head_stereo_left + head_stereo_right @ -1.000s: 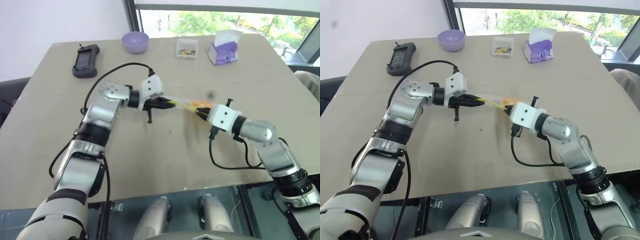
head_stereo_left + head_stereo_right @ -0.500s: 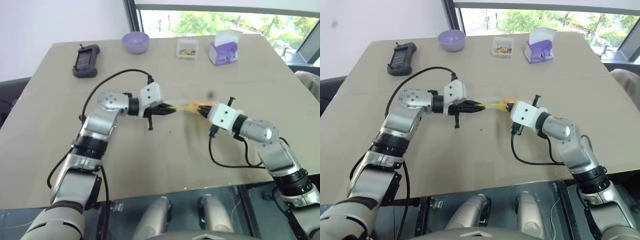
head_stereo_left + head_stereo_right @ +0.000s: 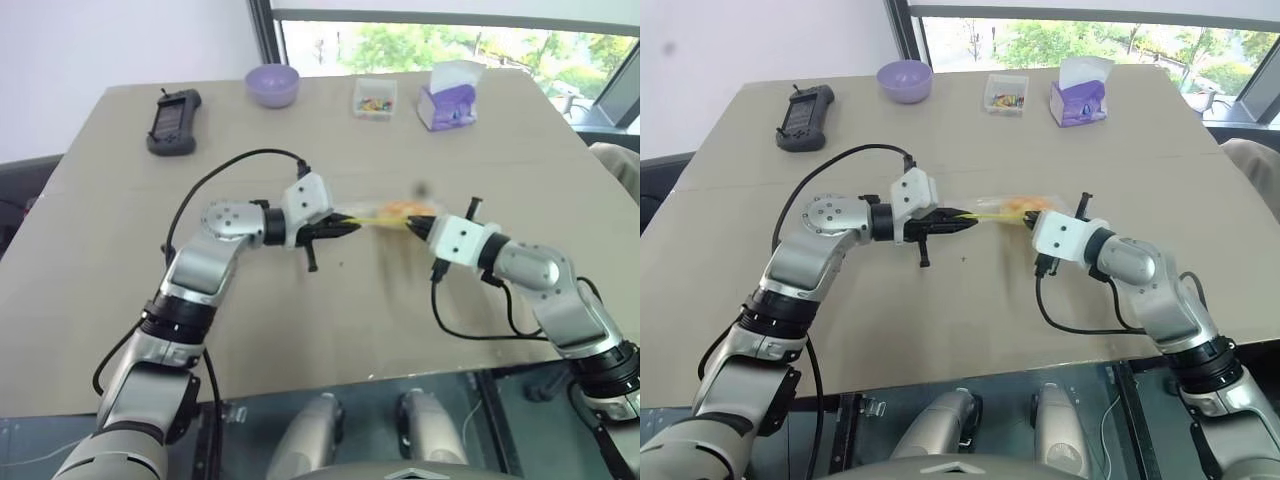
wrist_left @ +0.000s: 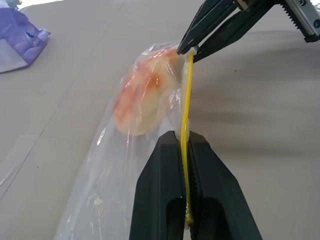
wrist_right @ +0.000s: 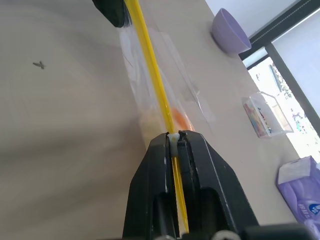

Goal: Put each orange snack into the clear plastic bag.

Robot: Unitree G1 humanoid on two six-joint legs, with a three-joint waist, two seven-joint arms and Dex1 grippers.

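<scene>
The clear plastic bag hangs stretched between my two grippers above the middle of the table. Its yellow sealing strip runs taut from one gripper to the other. My left gripper is shut on one end of the strip, seen close up in the left wrist view. At the other end my right gripper pinches the strip shut. One orange snack sits inside the bag, close to the right gripper, and shows through the plastic.
Along the far edge of the table stand a purple bowl, a small clear box of coloured bits and a purple tissue pack. A black handheld device lies at the far left.
Both grippers have shifted to the right with the bag stretched between them, the left one also drawing nearer to me. Both stay shut on the strip.
</scene>
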